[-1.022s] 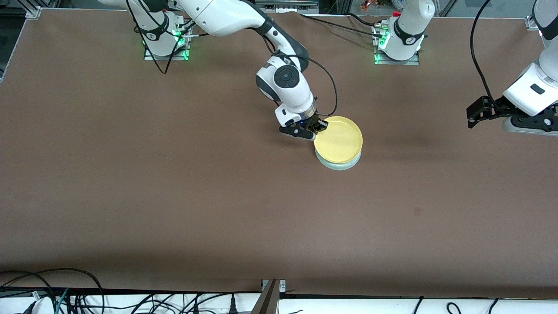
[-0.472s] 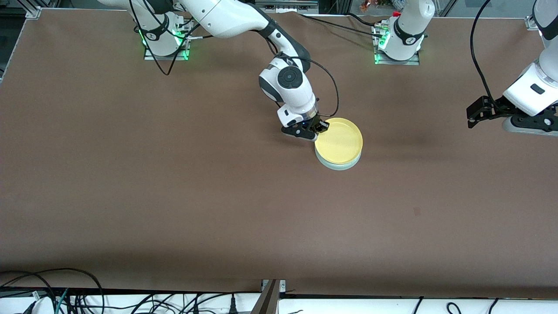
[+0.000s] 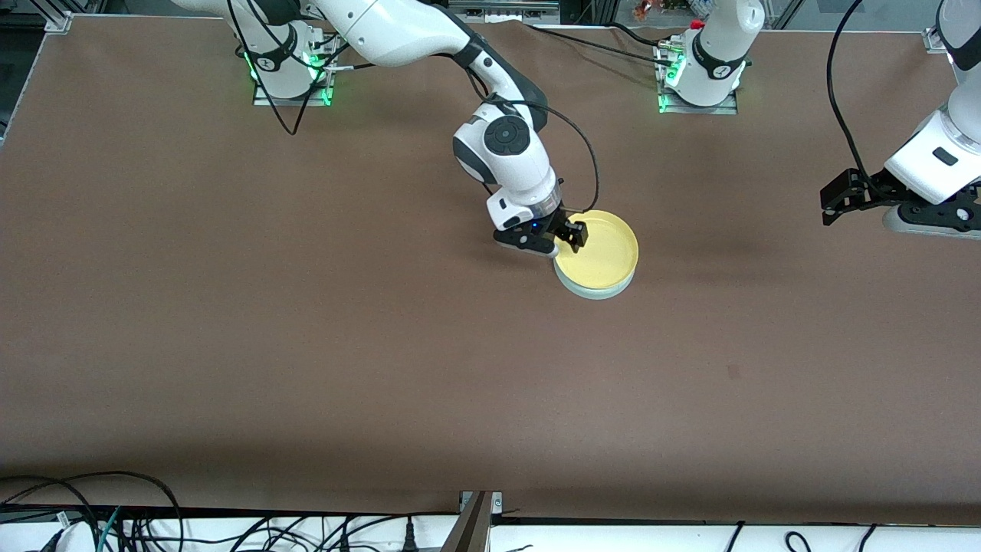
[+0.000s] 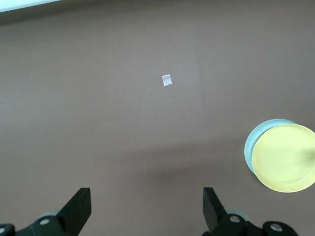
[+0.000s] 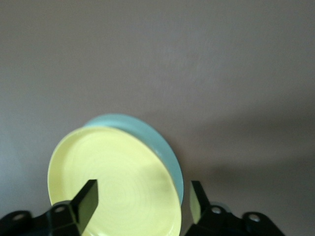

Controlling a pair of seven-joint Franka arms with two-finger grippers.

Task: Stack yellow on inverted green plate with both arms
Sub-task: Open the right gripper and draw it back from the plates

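A wide brown bench fills the front view, seen from above, with both robot bases along its top edge.

Toward the right arm's end, the right arm reaches from its base at the top edge down to the middle of the bench. Its black right gripper is at the rim of the yellow plate, on the side toward the right arm's base. The two fingers stand apart; in the right wrist view one finger lies over the inside of the yellow plate and the other sits just outside its rim. Whether they touch the rim cannot be told.

The yellow plate rests rim up on the green plate, near the middle of the bench and closer to the top edge than to the bottom edge. Only a pale crescent of the green plate shows beneath, on the side nearer the front camera, so the stack is slightly offset. The left wrist view shows the same pair, the green plate peeking out under the yellow plate.

At the left arm's end, by that short edge of the bench, the left arm waits in the air. The left gripper hangs over bare bench with its fingers spread wide, holding nothing.

A small pale scrap lies on the bench, well apart from the plates.
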